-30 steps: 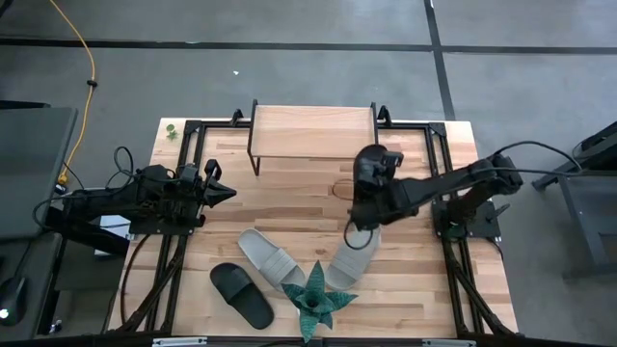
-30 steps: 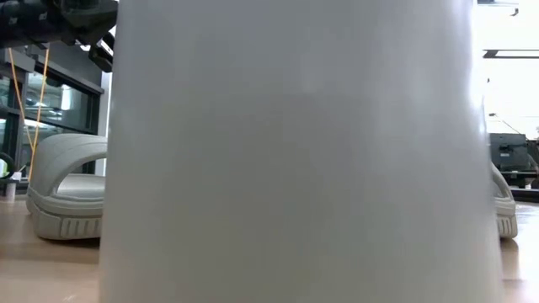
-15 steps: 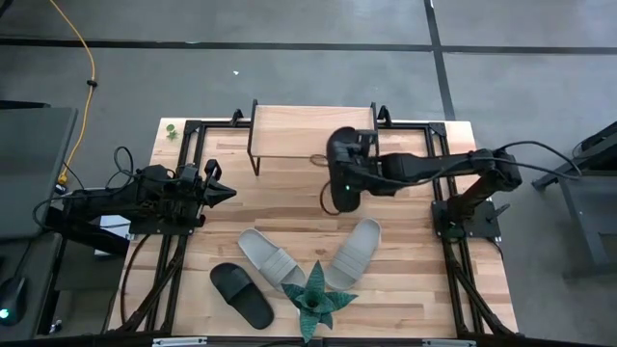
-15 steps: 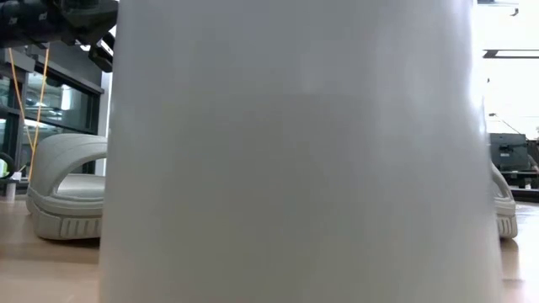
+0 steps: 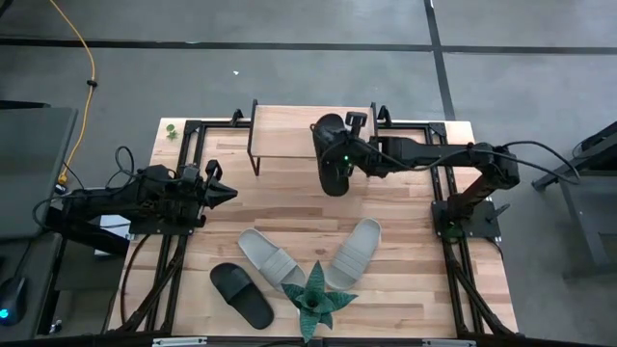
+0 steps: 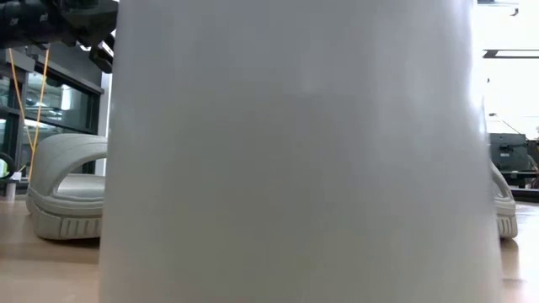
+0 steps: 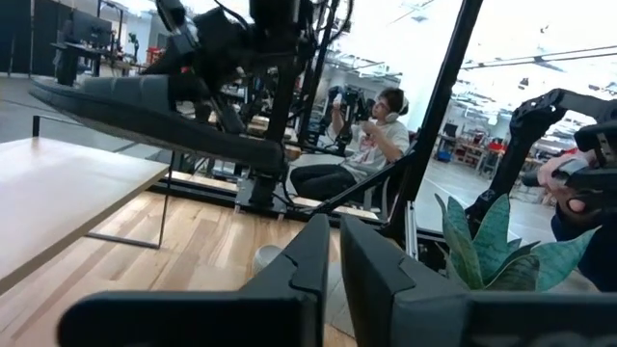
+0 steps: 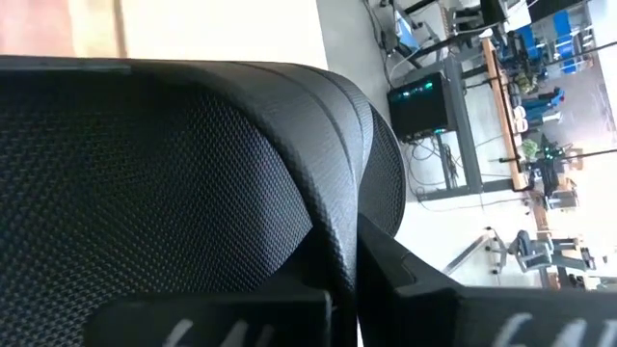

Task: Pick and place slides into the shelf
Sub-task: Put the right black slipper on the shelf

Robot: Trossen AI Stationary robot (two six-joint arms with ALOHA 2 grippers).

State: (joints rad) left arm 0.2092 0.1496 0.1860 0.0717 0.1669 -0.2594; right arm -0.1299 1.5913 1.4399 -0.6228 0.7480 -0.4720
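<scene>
Sandals sit nearest on the worktop [image 5: 405,289]: a black slide [image 5: 242,295] at the front left, two pale grey-beige slides [image 5: 272,258] angled toward each other behind the green spiky plant [image 5: 315,301], whose pale pot fills the low view. Farther back on the left, the left gripper [image 5: 224,192] hovers with nothing between its fingers, which are pressed almost together. Farthest back, the right gripper [image 5: 353,154] reaches across with its fingers pinching a second black slide [image 5: 331,154] at the right front edge of the shelf [image 5: 289,128], partly over its plank top.
</scene>
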